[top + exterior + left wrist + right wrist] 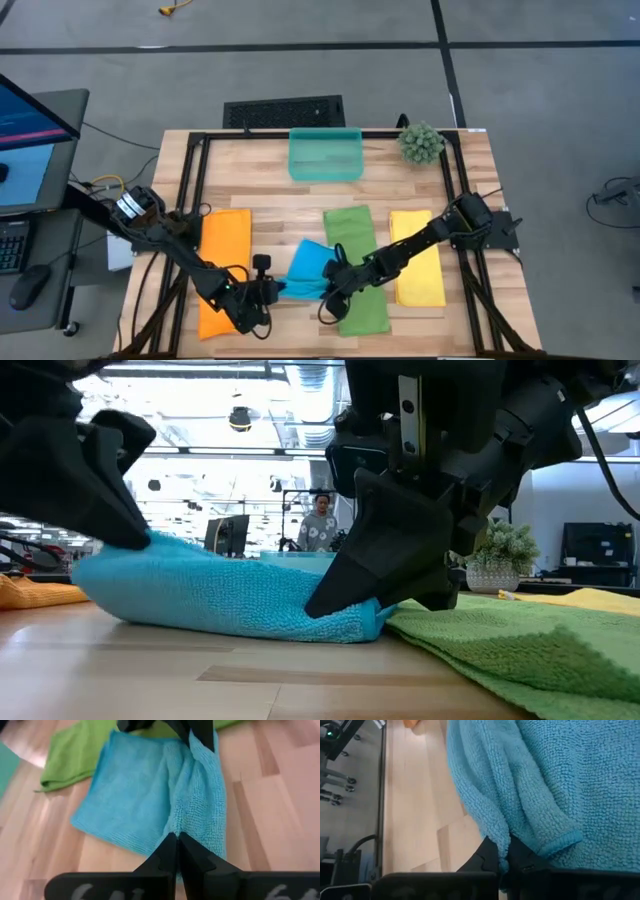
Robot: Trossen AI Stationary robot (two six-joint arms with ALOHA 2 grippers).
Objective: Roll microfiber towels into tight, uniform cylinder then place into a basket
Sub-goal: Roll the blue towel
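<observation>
Blue towel [309, 266] on the table [270, 195] between orange towel [224, 270] and green towel [355, 268] — pinched at opposite ends by left end effector [277, 290] and right end effector [327, 288], both closed on it.

Two dark robot arms reach inward, grippers low and close together.
The left gripper [272, 291] and right gripper [330, 283] each pinch cloth, fingers closed.

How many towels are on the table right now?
4: orange towel at the left, blue towel pinched at both ends, green towel beside it, yellow towel at the right. None in the basket.
</observation>
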